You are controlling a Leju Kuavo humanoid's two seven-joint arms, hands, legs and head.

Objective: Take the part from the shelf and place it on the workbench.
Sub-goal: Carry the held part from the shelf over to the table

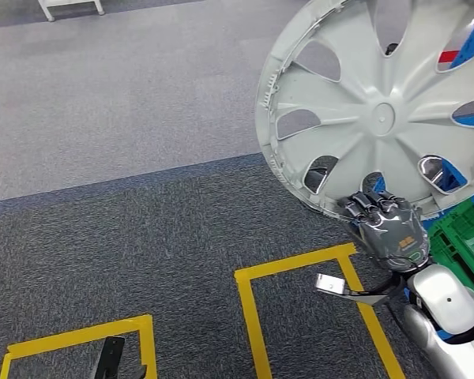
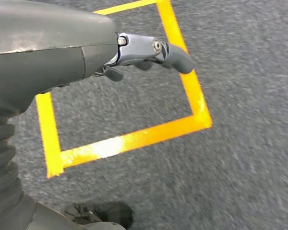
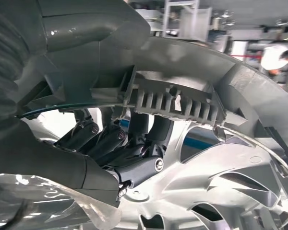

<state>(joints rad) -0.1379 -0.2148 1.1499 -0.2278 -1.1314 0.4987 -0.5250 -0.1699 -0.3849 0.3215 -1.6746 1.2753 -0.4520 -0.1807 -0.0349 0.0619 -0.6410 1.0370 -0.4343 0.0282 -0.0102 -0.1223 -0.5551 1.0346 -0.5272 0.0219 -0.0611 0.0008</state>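
Right hand (image 1: 389, 227) fingers grip hubcap (image 1: 378, 110) rim; blue, green crates (image 1: 461, 245) behind; left hand (image 2: 150, 50) fingers unclear.

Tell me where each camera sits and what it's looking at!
Head view: high on the robot, looking down at grey carpet, yellow tape squares, and the right hand gripping a big silver plastic hubcap.
Left wrist view: behind the left hand, facing floor tape.
Right wrist view: behind the right hand, facing the hubcap's ribbed back.
Head and right wrist views share the hubcap.
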